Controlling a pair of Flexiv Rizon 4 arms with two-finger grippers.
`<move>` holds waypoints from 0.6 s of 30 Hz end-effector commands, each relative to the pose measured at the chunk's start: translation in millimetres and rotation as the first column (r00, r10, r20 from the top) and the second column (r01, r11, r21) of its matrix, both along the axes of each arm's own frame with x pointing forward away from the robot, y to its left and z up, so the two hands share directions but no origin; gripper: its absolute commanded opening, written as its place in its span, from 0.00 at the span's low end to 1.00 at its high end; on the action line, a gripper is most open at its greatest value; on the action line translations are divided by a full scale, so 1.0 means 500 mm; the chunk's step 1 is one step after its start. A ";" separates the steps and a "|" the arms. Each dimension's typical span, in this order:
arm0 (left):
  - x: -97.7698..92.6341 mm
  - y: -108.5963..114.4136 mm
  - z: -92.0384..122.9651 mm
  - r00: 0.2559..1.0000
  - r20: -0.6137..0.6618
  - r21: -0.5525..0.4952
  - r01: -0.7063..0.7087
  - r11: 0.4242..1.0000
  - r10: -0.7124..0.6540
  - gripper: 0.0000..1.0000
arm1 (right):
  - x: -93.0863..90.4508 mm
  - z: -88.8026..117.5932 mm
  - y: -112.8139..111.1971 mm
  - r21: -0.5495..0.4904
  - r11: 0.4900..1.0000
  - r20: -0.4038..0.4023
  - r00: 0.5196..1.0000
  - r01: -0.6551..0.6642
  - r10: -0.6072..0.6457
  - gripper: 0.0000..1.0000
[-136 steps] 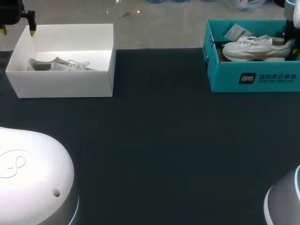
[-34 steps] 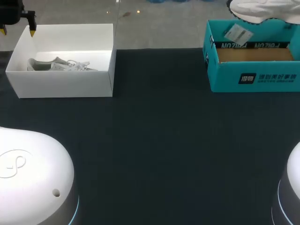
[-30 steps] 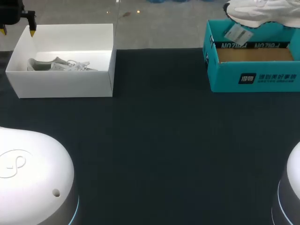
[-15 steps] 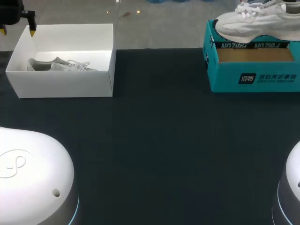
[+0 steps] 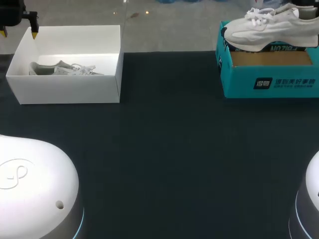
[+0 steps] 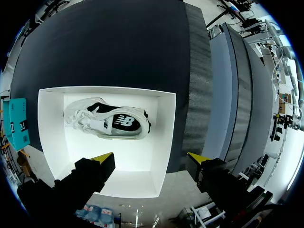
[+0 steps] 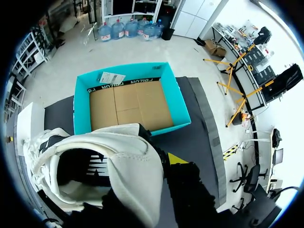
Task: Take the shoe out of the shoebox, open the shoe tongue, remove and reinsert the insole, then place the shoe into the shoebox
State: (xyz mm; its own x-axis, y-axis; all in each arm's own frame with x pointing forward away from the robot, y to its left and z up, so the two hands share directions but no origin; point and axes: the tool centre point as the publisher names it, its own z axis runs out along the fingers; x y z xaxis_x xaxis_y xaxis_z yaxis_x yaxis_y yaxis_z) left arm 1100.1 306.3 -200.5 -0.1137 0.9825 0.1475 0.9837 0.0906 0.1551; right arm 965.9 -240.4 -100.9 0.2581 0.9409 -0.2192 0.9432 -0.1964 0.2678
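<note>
Above the shoebox (image 5: 269, 82), my right gripper (image 7: 160, 160) clamps the shoe (image 5: 271, 27) by its heel collar. It looks light and soft to me, so the stiffer heel seems the best hold.

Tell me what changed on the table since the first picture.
The right gripper lifted the white shoe out of the teal shoebox. The shoe rose clear, then came back down and toward the middle, and now hangs over the box. The left gripper, the white box and the other shoe in it stayed put.
</note>
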 end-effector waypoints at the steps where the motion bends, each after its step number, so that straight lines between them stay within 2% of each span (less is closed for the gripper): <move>1: 0.000 -0.001 0.000 1.000 0.000 0.002 -0.001 1.000 0.001 1.00 | 0.000 0.003 -0.001 0.002 1.000 0.000 1.000 0.000 0.000 0.00; 5: 0.000 -0.001 0.000 1.000 0.000 0.002 -0.001 1.000 0.001 1.00 | -0.008 0.003 0.002 0.003 1.000 0.000 1.000 0.012 -0.012 0.00; 10: 0.000 -0.001 0.000 1.000 0.000 0.002 -0.001 1.000 0.001 1.00 | -0.067 0.003 0.041 -0.066 0.998 0.041 0.999 0.023 -0.021 0.00; 18: 0.000 -0.001 0.000 1.000 0.000 0.002 -0.001 1.000 0.001 1.00 | -0.166 0.002 0.119 0.001 1.000 0.015 1.000 0.019 -0.019 0.00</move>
State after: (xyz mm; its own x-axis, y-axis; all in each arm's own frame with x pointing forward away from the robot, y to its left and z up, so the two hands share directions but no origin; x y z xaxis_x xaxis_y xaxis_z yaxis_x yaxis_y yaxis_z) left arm 1100.1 306.3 -200.6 -0.1137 0.9825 0.1475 0.9837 0.0905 0.1551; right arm 906.1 -185.4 -102.2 0.2808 0.9329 -0.2254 0.9428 -0.2242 0.2467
